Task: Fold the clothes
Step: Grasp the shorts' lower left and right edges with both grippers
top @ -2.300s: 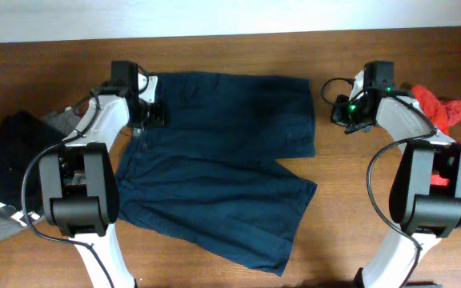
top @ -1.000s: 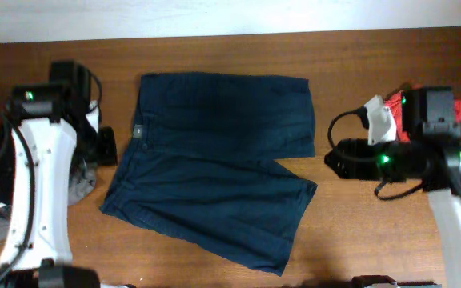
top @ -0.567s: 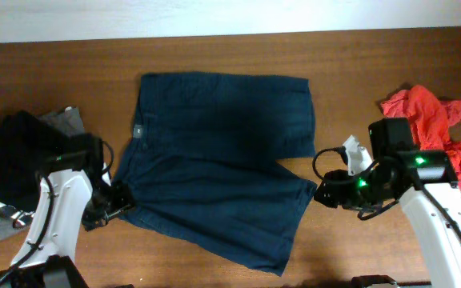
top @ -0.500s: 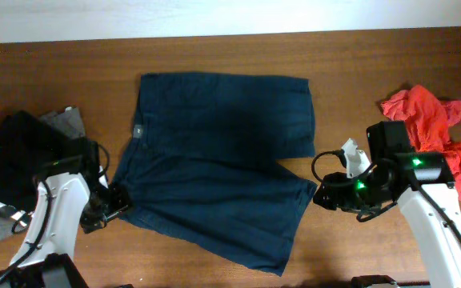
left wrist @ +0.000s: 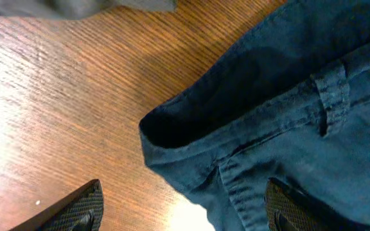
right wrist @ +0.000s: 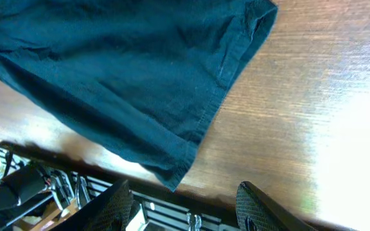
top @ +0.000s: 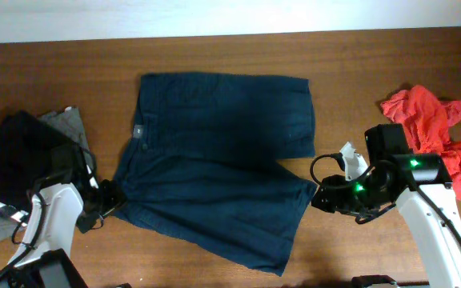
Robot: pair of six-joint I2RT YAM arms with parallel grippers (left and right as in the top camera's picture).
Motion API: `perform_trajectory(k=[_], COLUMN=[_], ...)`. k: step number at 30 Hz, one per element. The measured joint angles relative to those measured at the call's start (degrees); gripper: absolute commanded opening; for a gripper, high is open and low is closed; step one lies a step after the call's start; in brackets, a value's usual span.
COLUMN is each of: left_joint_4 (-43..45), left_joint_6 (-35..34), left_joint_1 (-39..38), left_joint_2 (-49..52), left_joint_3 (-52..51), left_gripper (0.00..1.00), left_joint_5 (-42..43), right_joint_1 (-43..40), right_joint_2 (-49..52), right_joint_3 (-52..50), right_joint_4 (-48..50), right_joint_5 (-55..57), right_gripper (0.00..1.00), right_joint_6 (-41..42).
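The shorts (top: 214, 160) lie flat mid-desk (top: 230, 48), long axis left to right, waistband on my left. My left tool (left wrist: 182, 210), spread, sits just off the near waistband corner (left wrist: 172, 138). My right tool (right wrist: 190, 206), also spread, faces the near leg's hem (right wrist: 220, 96). I'd judge each arm takes its nearer end.

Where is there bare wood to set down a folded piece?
Bare: the far strip of the wooden table behind the navy blue shorts, and the gap between shorts and crumpled red garment. Crowded: the left, by the black and grey clothes pile, and the shorts' near corners, at the left gripper and right gripper.
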Motion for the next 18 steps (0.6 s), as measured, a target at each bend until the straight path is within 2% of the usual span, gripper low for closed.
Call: perform_trajectory(k=[6, 8, 11, 12, 14, 18], left_joint_4=[1.73, 2.49, 4.33, 4.57, 4.68, 4.48], left_joint_6=[-0.24, -0.31, -0.72, -0.72, -0.55, -0.39], left_joint_1=[0.0, 0.0, 0.0, 0.0, 0.0, 0.07], left_joint_2=[0.17, 0.96, 3.52, 4.33, 5.4, 5.42], left_joint_3=[-1.01, -1.07, -1.07, -1.07, -1.05, -1.05], left_gripper=[0.69, 0.57, 0.3, 0.25, 0.2, 0.18], left_joint_5=[0.02, 0.04, 0.74, 1.11, 2.38, 3.39], right_joint_1=[3.15, 5.11, 7.61, 8.33, 9.64, 11.76], right_joint_2=[0.0, 0.0, 0.0, 0.0, 0.0, 0.0], right_joint_3=[0.0, 0.0, 0.0, -0.02, 0.0, -0.35], right_joint_4=[-0.02, 0.33, 0.31, 0.31, -0.02, -0.96], right_joint_5=[-0.72, -0.94, -1.16, -1.2, -1.2, -1.2], right_gripper=[0.58, 0.59, 0.62, 0.62, 0.62, 0.62], right_joint_6=[0.0, 0.0, 0.24, 0.17, 0.17, 0.59])
